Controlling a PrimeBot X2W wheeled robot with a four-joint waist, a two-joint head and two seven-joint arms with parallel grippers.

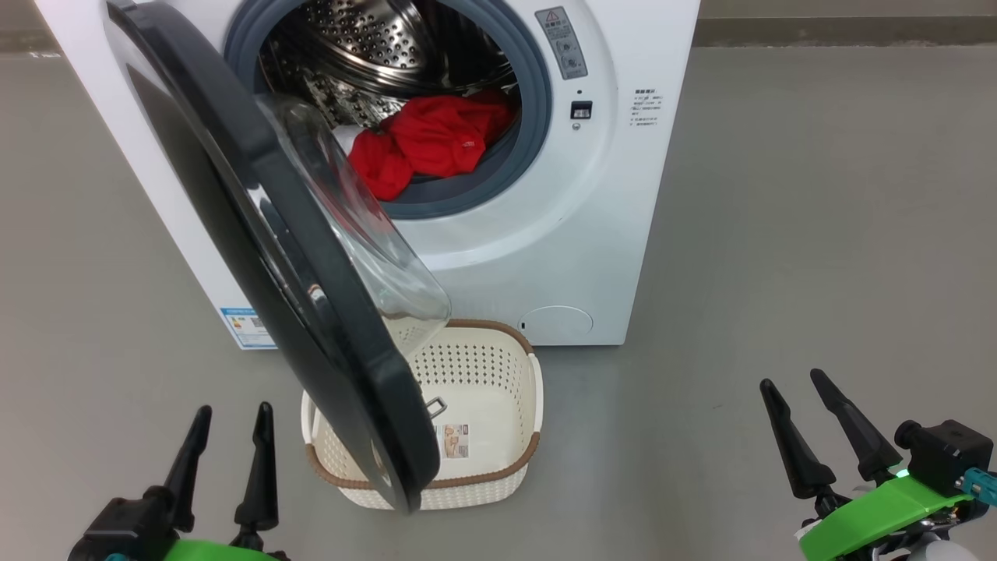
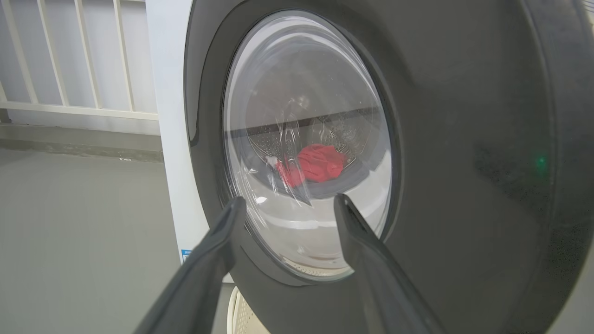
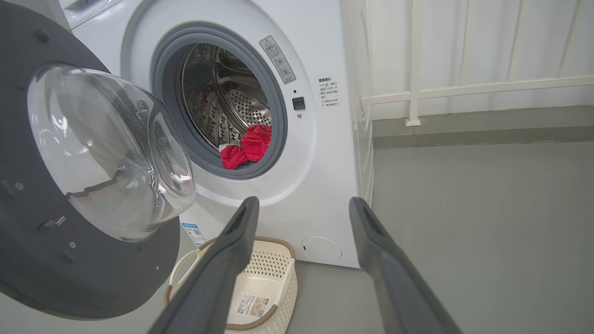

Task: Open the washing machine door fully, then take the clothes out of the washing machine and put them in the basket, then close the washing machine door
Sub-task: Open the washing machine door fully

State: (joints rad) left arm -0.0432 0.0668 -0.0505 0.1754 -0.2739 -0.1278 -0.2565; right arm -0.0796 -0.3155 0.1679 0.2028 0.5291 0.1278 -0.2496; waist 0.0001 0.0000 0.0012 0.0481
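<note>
The white washing machine [image 1: 545, 234] stands ahead with its round black door [image 1: 257, 257] swung partly out to the left, its clear glass bowl [image 1: 366, 234] facing the drum. Red clothes [image 1: 428, 144] lie at the drum's front lip, also seen in the right wrist view [image 3: 246, 146] and through the door glass [image 2: 315, 164]. The cream basket [image 1: 483, 421] sits on the floor under the door's lower edge, with nothing in it but its label. My left gripper [image 1: 234, 413] is open at the lower left, close to the door's outer face [image 2: 464, 139]. My right gripper [image 1: 794, 382] is open at the lower right, holding nothing.
Grey floor [image 1: 818, 234] spreads to the right of the machine. A white railing [image 3: 464, 88] runs along the wall behind it, and another railing [image 2: 69, 55] shows past the machine's left side. The door overhangs the basket's left half.
</note>
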